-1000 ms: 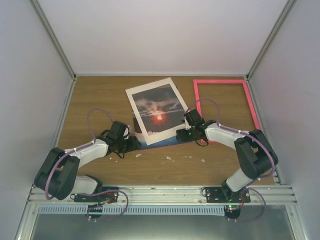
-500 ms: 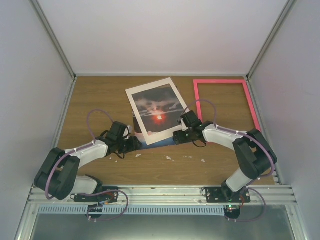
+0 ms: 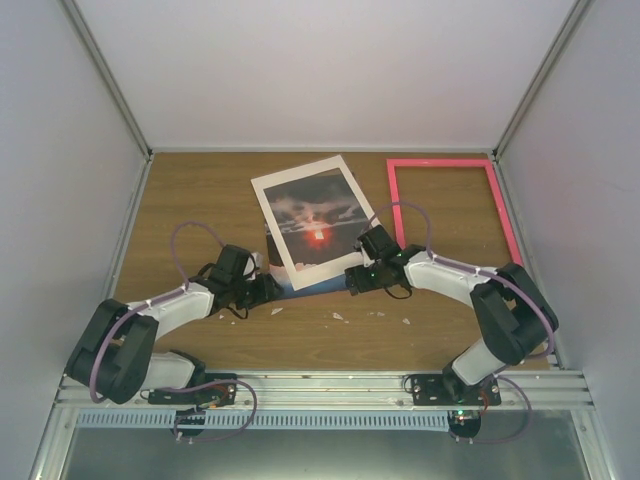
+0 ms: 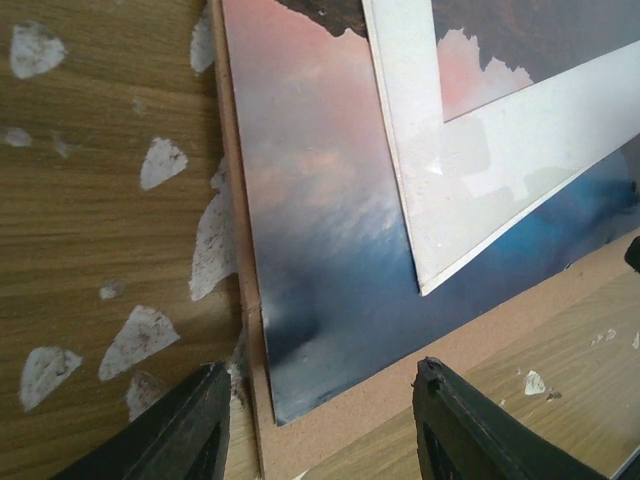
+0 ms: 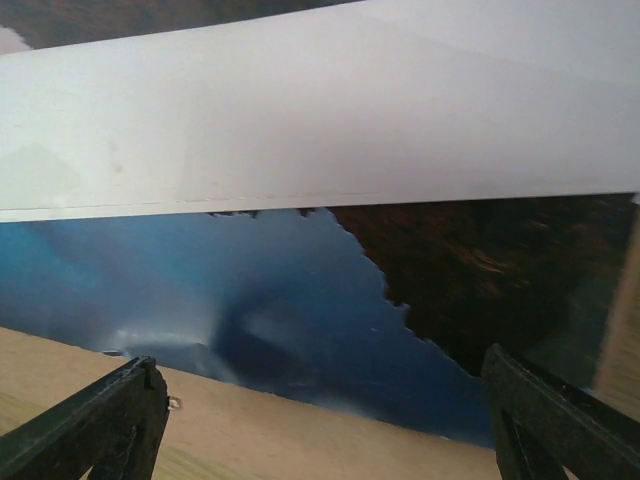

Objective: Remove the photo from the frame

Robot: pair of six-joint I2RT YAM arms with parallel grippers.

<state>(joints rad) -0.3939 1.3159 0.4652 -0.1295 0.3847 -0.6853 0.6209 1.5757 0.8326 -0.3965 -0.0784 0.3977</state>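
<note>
The photo (image 3: 316, 222), a dark seascape with a red glow, lies mid-table under a skewed white mat (image 3: 298, 173), on a brown backing board (image 4: 400, 395). The pink frame (image 3: 440, 162) lies apart at the back right, with bare table inside it. My left gripper (image 3: 272, 290) is open and low at the photo's near left corner. In the left wrist view its fingers (image 4: 190, 430) straddle the corner of the photo (image 4: 320, 250) and board. My right gripper (image 3: 350, 278) is open wide at the photo's near right edge (image 5: 300, 300), below the mat (image 5: 320, 110).
White scuff patches (image 4: 140, 340) dot the wooden table (image 3: 200, 200) left of the board. Grey enclosure walls (image 3: 60, 150) stand on three sides. The frame lies close to the right wall.
My right gripper has slid a little left, closer to the photo's near edge. The left gripper, photo, mat and frame have stayed put.
</note>
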